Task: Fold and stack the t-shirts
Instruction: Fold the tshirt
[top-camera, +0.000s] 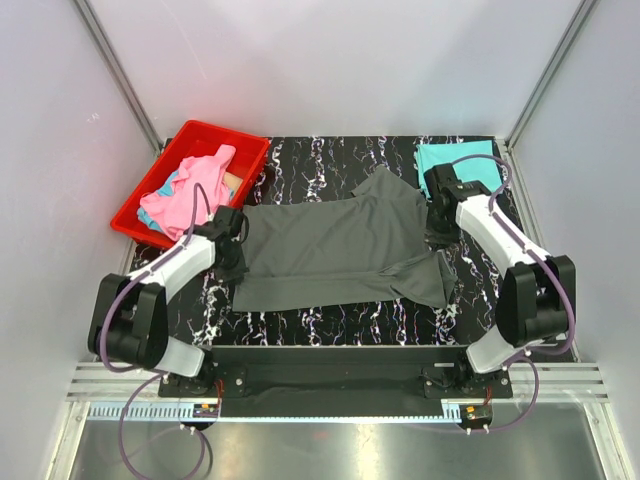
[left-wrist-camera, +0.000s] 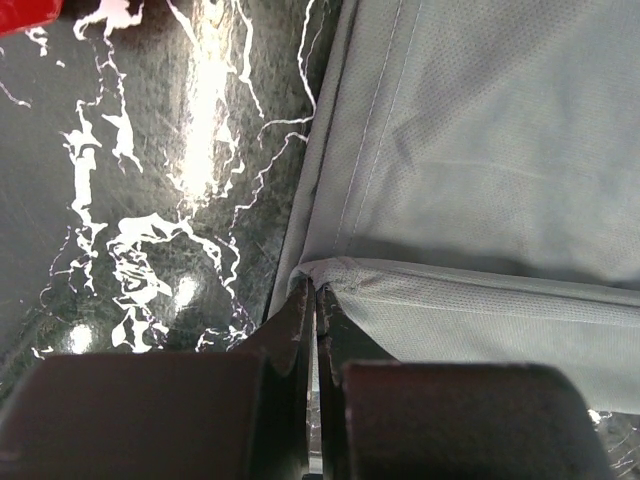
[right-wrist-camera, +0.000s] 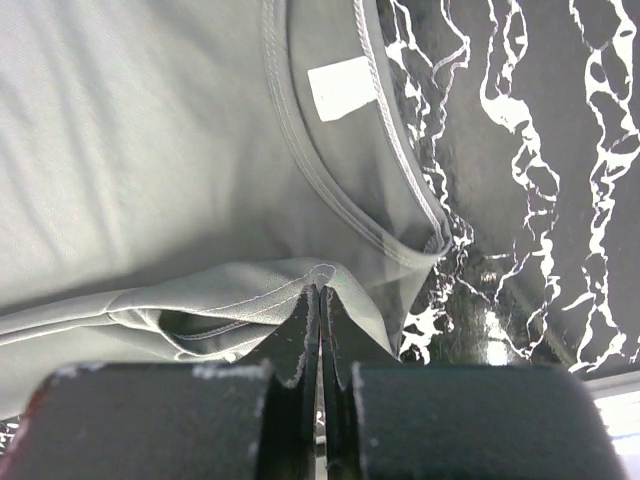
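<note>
Grey t-shirt (top-camera: 335, 250) lies spread mid-table, hem to the left, collar to the right. My left claw (left-wrist-camera: 314, 292) is clenched on the hem edge, a lip of cloth turned over at the tips. My right claw (right-wrist-camera: 320, 295) is clenched on a fold just beside the collar. Teal t-shirt (top-camera: 468, 163) sits folded far right; pink t-shirt (top-camera: 196, 182) waits in red bin (top-camera: 214, 131), far left. Step, I judge: first lengthwise fold of the grey. Next move calls for opening both claws to let go of the cloth
</note>
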